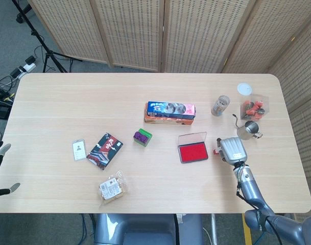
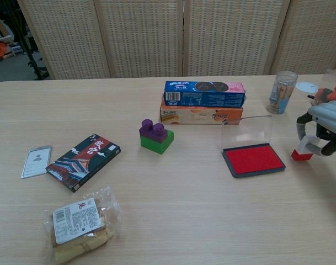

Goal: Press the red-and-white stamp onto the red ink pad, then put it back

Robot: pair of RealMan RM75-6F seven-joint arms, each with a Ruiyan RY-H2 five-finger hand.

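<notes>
While the right hand (image 2: 322,130) pinches it, the red-and-white stamp (image 2: 303,150) sits low at the worktop (image 2: 173,221), just right of the red ink pad (image 2: 253,159) and apart from it (contact with the wood hard to tell). Stamp is blocky, white upper part, red base. Pad is a flat dark tray with a red felt face, its clear hinged lid (image 2: 246,131) standing upright behind. Right hand is grey metal, fingers curled round the stamp. Left hand (image 1: 1,171) shows only at the frame edge in the head view, thin fingers apart, nothing held. Behind the pad, two stacked cardboard biscuit boxes (image 2: 203,101); further left a green-and-purple plastic brick (image 2: 155,136).
</notes>
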